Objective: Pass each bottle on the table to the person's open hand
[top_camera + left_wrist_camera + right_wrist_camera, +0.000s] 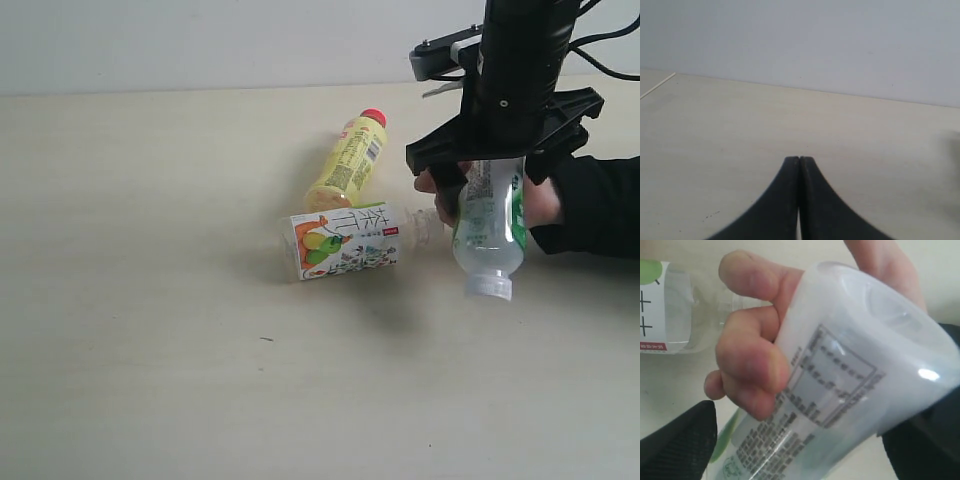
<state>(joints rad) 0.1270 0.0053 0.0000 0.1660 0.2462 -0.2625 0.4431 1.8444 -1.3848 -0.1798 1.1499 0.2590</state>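
Pale beige table (150, 380) is filling the near ground, faint grain and a few dark specks showing. Next back, clear bottle (487, 235) is hanging cap-down above the surface on the right, with the person's hand (543, 203) wrapping fingers round it, black sleeve (600, 205) trailing off right. Right gripper (493, 165) is sitting over that bottle, jaws spread wide either side and not clamping. Right wrist view: fingers (750, 360) are pressing on the bottle's printed label (835, 375). Fruit-label bottle (345, 243) is lying on its side mid-table, just left of the hand. Yellow bottle (350, 165) is lying behind it, red cap pointing away. Left gripper (799, 167) is hovering over plain tabletop, jaws pressed together and gripping nothing. Plain white wall (200, 40) is closing off the back.
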